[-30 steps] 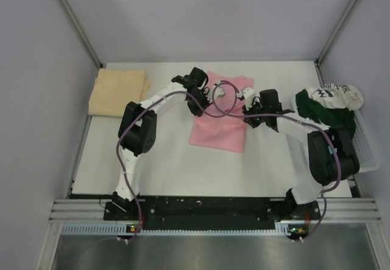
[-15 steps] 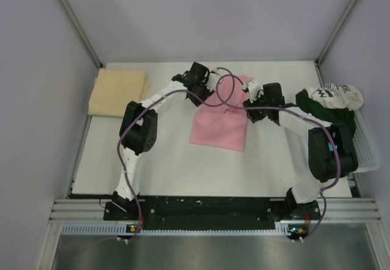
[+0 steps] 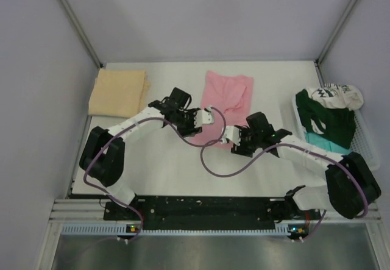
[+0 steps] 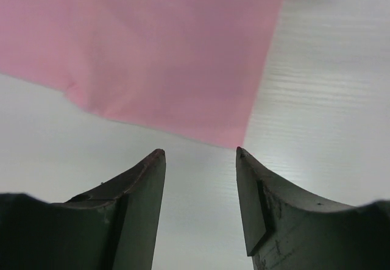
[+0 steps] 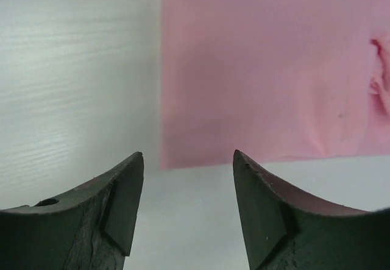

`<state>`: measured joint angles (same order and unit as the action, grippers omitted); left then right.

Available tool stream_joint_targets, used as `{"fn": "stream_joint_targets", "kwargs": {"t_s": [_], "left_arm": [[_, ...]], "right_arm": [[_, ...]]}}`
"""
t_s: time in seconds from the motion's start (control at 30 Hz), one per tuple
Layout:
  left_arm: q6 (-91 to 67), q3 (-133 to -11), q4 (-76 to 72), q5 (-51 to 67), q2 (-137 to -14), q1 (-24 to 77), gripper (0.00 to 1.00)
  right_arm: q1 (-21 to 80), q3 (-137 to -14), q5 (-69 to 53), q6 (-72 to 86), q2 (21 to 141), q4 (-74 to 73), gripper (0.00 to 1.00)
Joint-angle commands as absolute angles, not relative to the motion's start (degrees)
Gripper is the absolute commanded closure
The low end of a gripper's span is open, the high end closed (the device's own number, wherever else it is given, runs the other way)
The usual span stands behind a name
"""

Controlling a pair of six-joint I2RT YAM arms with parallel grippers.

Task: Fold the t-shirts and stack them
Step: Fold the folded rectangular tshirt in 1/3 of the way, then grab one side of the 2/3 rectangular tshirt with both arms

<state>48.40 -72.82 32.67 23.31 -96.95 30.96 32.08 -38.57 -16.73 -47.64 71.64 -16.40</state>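
lying centred on the desk (image 3: 161, 160), the pink t-shirt (image 3: 228, 96) ran its long axis near-to-far; left gripper (image 4: 200, 153) and right gripper (image 5: 187, 154) gaped empty just short of its near corners. tan t-shirt (image 3: 119, 92) sat far-left, dark green t-shirt (image 3: 326, 117) heaped right.

The left arm's forearm stretches toward two o'clock, low, its left gripper (image 3: 208, 116) with jaws apart. The right arm's forearm stretches toward ten o'clock, its right gripper (image 3: 230, 138) likewise parted.

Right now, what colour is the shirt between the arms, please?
Light pink shirt, clearest in the top view.
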Motion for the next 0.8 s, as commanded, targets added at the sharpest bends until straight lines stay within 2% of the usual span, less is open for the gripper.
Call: {"fn": "stream_joint_targets", "kwargs": {"t_s": [0.0,0.13,0.27,0.33,0.4,0.47,0.53,0.6,0.77], "left_arm": [[60.6,-62.4,24.4,25.3,-95.0,33.1,0.45],[60.1,-60.9,22.1,20.0,-98.0,35.9,0.44],[59.2,-61.6,20.4,16.0,-101.7,36.8,0.46],[59.1,-62.0,20.7,15.6,-102.8,37.1,0.47],[59.3,-61.9,21.7,16.1,-103.2,37.4,0.51],[59.6,-61.6,23.0,16.5,-103.2,37.8,0.58],[59.5,-61.6,24.7,17.2,-103.0,38.1,0.79],[58.4,-62.0,26.4,18.1,-102.5,38.2,1.00],[54.8,-63.5,34.6,20.0,-97.0,38.2,1.00]], "right_arm": [[34.2,-39.9,-12.6,-53.4,77.9,-18.3,0.41],[35.3,-40.1,-10.8,-52.1,81.7,-16.3,0.42],[35.4,-40.8,-9.5,-50.5,84.5,-15.3,0.48],[35.5,-41.1,-8.8,-49.8,85.3,-15.5,0.57],[35.4,-41.4,-8.0,-49.3,85.9,-15.9,0.75],[35.5,-41.9,-7.7,-48.8,86.0,-16.7,0.89],[35.5,-42.4,-7.6,-48.1,85.7,-17.4,0.99],[35.6,-42.7,-7.6,-47.3,84.6,-18.7,1.00],[39.4,-42.7,-5.7,-46.7,77.7,-25.7,1.00]]}}
